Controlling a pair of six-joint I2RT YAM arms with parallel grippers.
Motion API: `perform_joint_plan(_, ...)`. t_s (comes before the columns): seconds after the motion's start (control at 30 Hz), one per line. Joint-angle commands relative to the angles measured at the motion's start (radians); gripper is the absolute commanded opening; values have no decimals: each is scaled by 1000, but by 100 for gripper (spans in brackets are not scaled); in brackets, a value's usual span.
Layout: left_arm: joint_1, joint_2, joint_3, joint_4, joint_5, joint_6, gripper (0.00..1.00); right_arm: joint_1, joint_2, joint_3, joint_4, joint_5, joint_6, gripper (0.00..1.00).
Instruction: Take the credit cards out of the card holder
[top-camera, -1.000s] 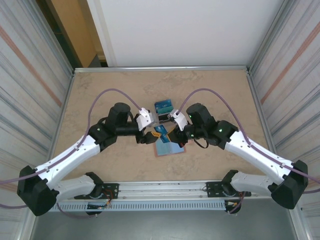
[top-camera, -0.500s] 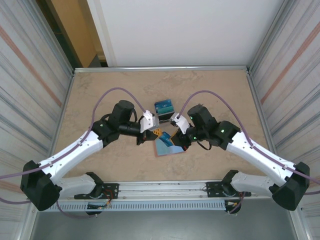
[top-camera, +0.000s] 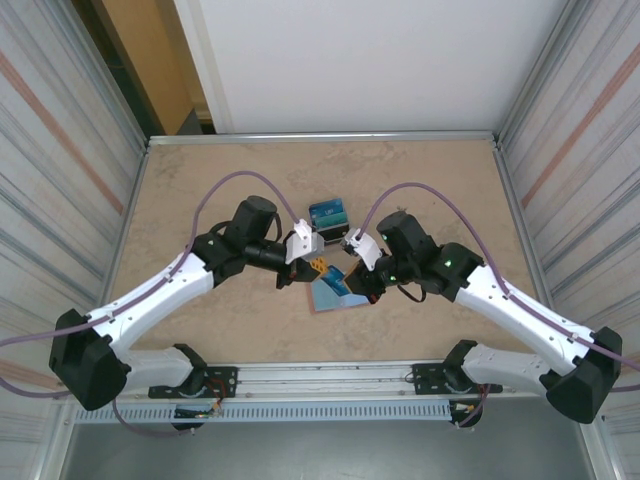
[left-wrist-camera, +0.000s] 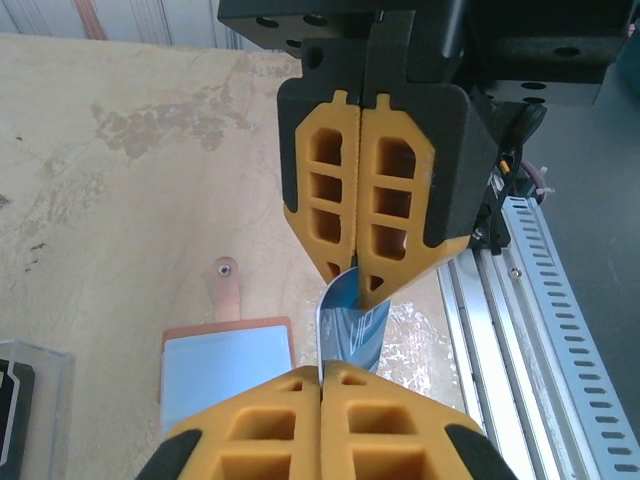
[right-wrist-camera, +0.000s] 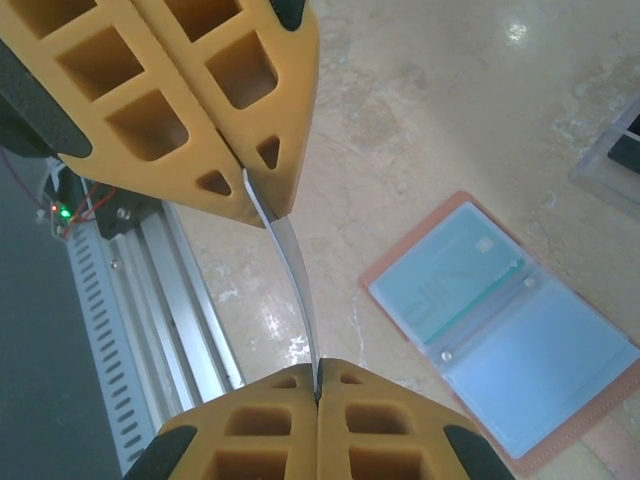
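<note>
Blue credit card (left-wrist-camera: 352, 322) bows, pinched between left claw (left-wrist-camera: 322, 374) and right claw (left-wrist-camera: 358, 280). Below them, tan card holder (right-wrist-camera: 545, 362) lies open flat, teal card (right-wrist-camera: 450, 285) pocketed.

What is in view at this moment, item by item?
blue credit card: 1, blue, off the table, bowed, pinched at opposite edges by both grippers
teal-green credit card: 1, teal-green, in a sleeve of the card holder
card holder: 1, tan-brown with pale blue panels, open flat on the table under the grippers
stand: 1, clear grey plastic, beyond the card holder, something blue in it
table: 1, beige marbled
rail: 1, slotted metal, near edge of the table
left gripper: 1, orange and black, shut on the blue credit card
right gripper: 1, orange and black, shut on the same card
</note>
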Motion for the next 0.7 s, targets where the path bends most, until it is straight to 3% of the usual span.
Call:
perform_joint_plan(0.0, -21, 4, 20, -33, 25, 28, 0, 6, -40, 14, 119, 0, -8, 15)
perform_joint_plan(0.07, -21, -20, -2, 1, -12, 17, 0, 0, -60, 0, 139, 24, 2, 31)
perform_joint_plan(0.17, -20, -81, -68, 105, -85, -33, 0, -17, -110, -33, 187, 63, 30, 48)
perform_joint_plan(0.3, -16, -176, -183, 311, -207, -185, 0, -50, -193, -114, 312, 124, 111, 57)
perform_joint_plan(0.53, -15, -300, -373, 684, -357, -628, 0, -155, -352, -345, 634, 152, 384, 78)
perform_joint_plan(0.67, -12, -332, -428, 782, -417, -815, 0, -178, -394, -445, 803, 130, 499, 90)
